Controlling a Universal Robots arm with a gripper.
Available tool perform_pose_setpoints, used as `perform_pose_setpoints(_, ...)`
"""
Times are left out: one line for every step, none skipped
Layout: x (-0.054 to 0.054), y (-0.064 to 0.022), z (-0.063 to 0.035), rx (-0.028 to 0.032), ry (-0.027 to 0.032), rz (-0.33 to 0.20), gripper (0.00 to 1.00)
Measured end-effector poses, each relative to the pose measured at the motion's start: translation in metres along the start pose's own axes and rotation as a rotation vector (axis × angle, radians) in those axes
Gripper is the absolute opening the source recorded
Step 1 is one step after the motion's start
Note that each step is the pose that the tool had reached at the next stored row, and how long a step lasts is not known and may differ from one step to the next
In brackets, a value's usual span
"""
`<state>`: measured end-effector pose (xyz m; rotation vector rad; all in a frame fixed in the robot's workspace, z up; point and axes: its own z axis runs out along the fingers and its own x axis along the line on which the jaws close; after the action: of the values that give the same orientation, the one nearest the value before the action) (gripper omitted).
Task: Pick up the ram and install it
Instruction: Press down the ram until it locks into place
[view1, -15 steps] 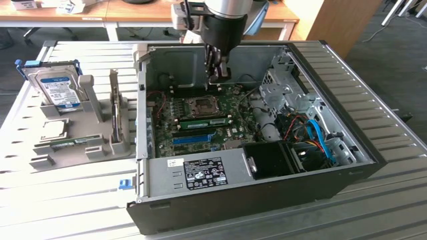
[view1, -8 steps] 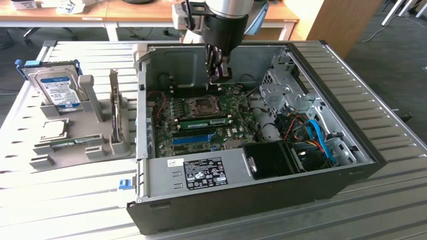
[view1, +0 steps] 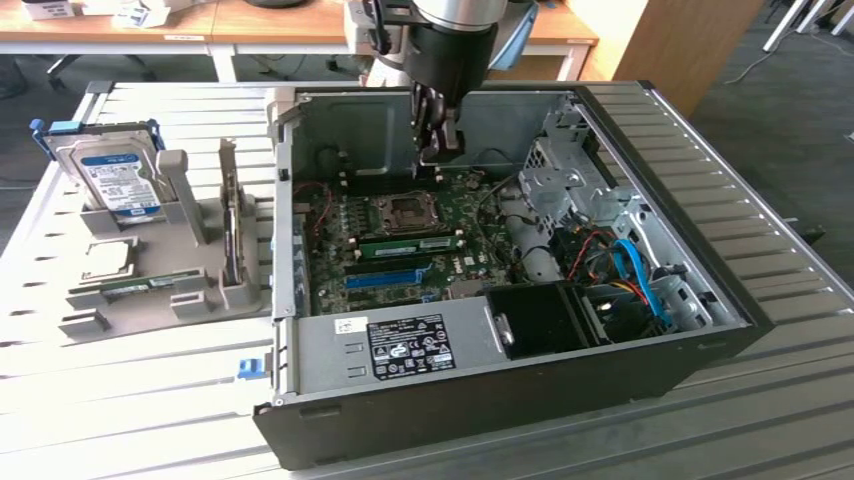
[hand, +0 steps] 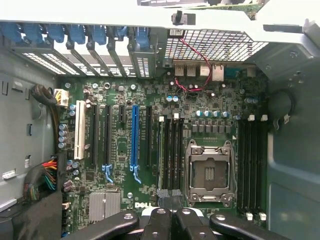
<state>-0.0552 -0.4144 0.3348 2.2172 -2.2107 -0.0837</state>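
**A:** Green stick, the ram (view1: 407, 243), is down on the board. It lies below the claw (view1: 434, 150), on the far side of the socket (view1: 400, 210) from it, with the blue slot (view1: 387, 275) just beyond. It looks to be standing in its slot.

**B:** Claw state?

**A:** Fingers pressed together, nothing pinched. It hangs inside the case (view1: 400, 345) above the board and, as far as I can tell, touches nothing.

**B:** So which step?

**A:** My reading: pickup and placement are done, and seating is in hand or just finished. I can't see whether the latches have caught.

**B:** Anything else green?

**A:** A second stick (view1: 140, 285) lies in the grey holder (view1: 194, 300), outside the case and well apart from the claw.

**B:** What would a further push call for?

**A:** Closed tips centred on the ram's top edge, and a straight, even press. A tilt could bind it in the slot.
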Motion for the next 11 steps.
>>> perform_pose_setpoints(0.0000, 0.0000, 0.0000, 0.0000, -0.0001, 0.000, 0.11)
perform_pose_setpoints(0.0000, 0.0000, 0.0000, 0.0000, 0.0000, 0.000, 0.11)
perform_pose_setpoints(0.0000, 0.0000, -0.0001, 0.0000, 0.0000, 0.000, 0.11)
perform_pose_setpoints(0.0000, 0.0000, -0.0001, 0.0000, 0.0001, 0.000, 0.11)
perform_pose_setpoints(0.0000, 0.0000, -0.0001, -0.0001, 0.0000, 0.000, 0.11)
perform_pose_setpoints(0.0000, 0.0000, -0.0001, 0.0000, 0.0000, 0.000, 0.11)
perform_pose_setpoints(0.0000, 0.0000, -0.0001, 0.0000, 0.0000, 0.000, 0.11)
perform_pose_setpoints(0.0000, 0.0000, -0.0001, 0.0000, 0.0000, 0.000, 0.11)
perform_pose_setpoints(0.0000, 0.0000, -0.0001, 0.0000, 0.0000, 0.000, 0.11)
perform_pose_setpoints(0.0000, 0.0000, -0.0001, 0.0000, 0.0000, 0.000, 0.11)
perform_pose_setpoints(0.0000, 0.0000, -0.0001, 0.0000, 0.0001, 0.000, 0.11)
